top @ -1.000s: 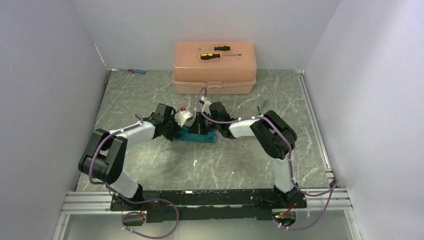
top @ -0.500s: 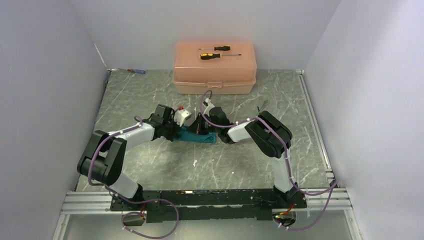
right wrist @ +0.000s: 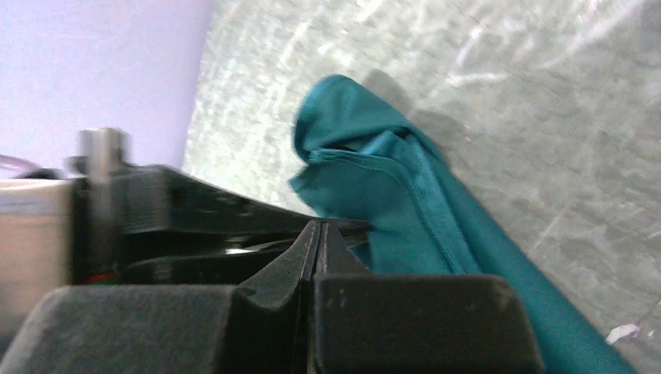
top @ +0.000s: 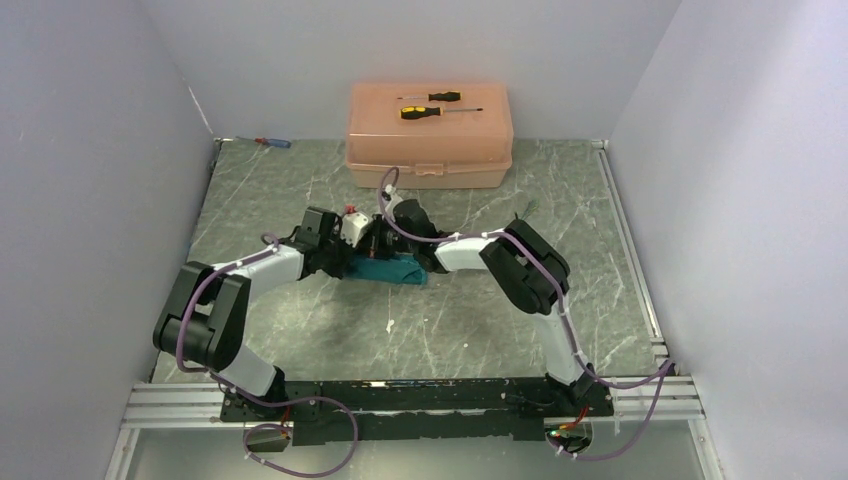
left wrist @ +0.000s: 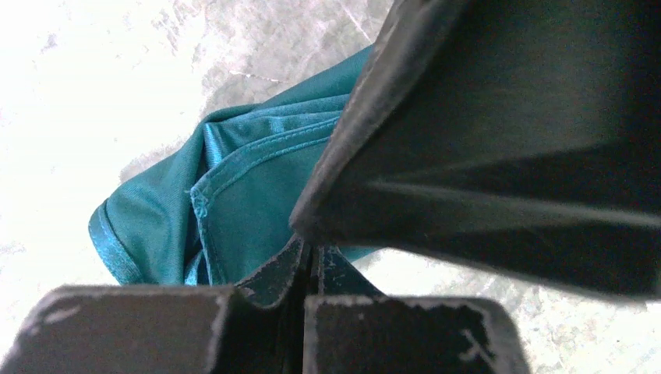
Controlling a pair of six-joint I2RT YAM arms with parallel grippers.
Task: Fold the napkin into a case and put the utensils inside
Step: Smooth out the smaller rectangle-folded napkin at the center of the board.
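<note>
Top external view has the napkin (top: 392, 271) lying near the middle of the counter (top: 300, 190) as a crumpled, narrow teal bundle, its long side running left to right, with both arms bent in over its left end. Close up from the left wrist, the napkin (left wrist: 234, 195) shows several stitched hems stacked on one another, slightly shiny, rumpled rather than flat. The left fingers (left wrist: 140, 327) are pressed together with no gap, and their tips sit right on the cloth, which shows on both sides of them, so they look to be nipping a fold of it. Just above them looms the dark body of the other arm's hand, almost touching. From the right wrist the napkin (right wrist: 405, 202) rises in a soft hump off the counter and runs down to the lower right; the right fingers (right wrist: 156, 327) are likewise together, tips beside the cloth's near edge, though I cannot tell whether any cloth is caught between them. Behind the arms, against the back wall, stands a peach plastic box (top: 430, 150) with two yellow-and-black screwdrivers (top: 432, 97) lying on its lid. A small red-and-blue screwdriver (top: 272, 142) lies at the far left corner of the counter, well apart from the napkin.
</note>
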